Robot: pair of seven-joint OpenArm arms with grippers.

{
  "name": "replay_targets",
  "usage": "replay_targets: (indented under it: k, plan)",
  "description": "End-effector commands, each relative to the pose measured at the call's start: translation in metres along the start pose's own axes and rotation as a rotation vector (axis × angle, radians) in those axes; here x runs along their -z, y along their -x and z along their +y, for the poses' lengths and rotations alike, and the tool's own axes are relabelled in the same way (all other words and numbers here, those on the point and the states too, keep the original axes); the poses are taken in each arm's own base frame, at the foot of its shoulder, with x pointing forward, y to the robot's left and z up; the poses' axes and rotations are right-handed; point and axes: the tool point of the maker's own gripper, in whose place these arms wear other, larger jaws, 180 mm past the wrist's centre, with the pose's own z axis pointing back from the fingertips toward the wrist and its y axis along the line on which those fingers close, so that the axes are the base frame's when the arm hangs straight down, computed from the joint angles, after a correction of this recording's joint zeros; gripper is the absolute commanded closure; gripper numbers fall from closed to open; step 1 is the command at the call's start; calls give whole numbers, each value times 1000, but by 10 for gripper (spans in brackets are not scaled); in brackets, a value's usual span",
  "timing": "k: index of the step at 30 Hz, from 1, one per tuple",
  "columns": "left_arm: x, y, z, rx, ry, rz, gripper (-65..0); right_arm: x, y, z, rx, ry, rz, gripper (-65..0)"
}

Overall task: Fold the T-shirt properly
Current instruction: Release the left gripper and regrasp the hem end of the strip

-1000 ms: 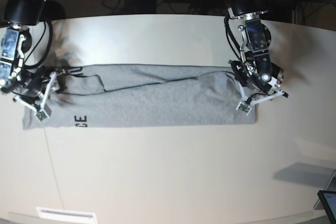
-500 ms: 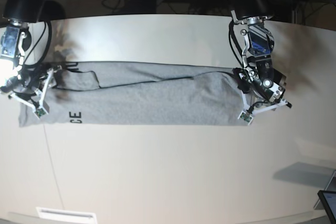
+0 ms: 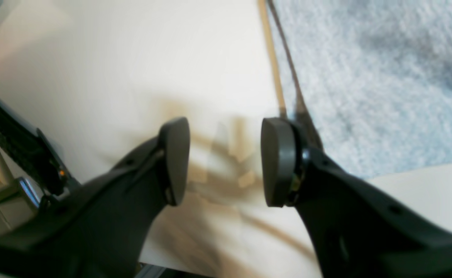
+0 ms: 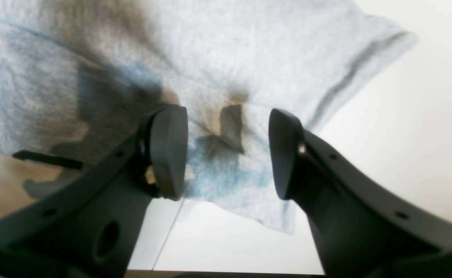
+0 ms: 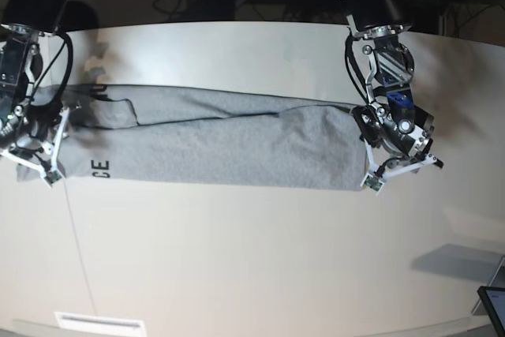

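— What's the setting?

— A pale, cream-coloured table with a dark clutter of cables and equipment along its far edge. The T-shirt lies across the middle of it as a long grey band running left to right, already folded lengthwise, with overlapping layers and a diagonal fold line along its far half.

— Any print showing?

— Black capitals, "CE", near the band's left end by the near edge, and a trace of more lettering at the far left corner.

— Where are the arms?

— One at each end. The left gripper is at the band's right end. Its jaws stand apart with nothing between them; through the gap you see bare table, and the shirt's edge lies just beside one finger.

— And the other?

— The right gripper is over the band's left end, jaws likewise apart. Grey cloth and its hemmed corner show beneath the gap, but the pads are not closed on it. Whether the fingertips touch the fabric I cannot tell.
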Motion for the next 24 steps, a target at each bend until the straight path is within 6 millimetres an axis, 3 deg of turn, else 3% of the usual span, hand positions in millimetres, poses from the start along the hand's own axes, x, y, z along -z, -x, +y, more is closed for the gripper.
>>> replay_targets:
  k: [1, 7, 11, 17, 20, 24]
  plan:
    - [-8, 0, 19, -32, -47, -17, -302, -9, -10, -14, -2, 38, -34, -326]
    - [-11, 53, 57, -255, -96, 62, -324, -36, -30, -19, -42, 110, -126, -325]
    - [-12, 43, 63, -361, 24, -110, -405, -54, -44, -22, -67, 154, -184, -325]
    - [17, 43, 30, -541, 380, -248, -598, -52, -41, -20, -65, 148, -177, -325]
    - [34, 52, 13, -649, 520, -244, -603, -50, -35, -17, -65, 140, -161, -325]
    - [36, 39, 7, -716, 625, -299, -603, -49, -33, -15, -66, 136, -158, -325]
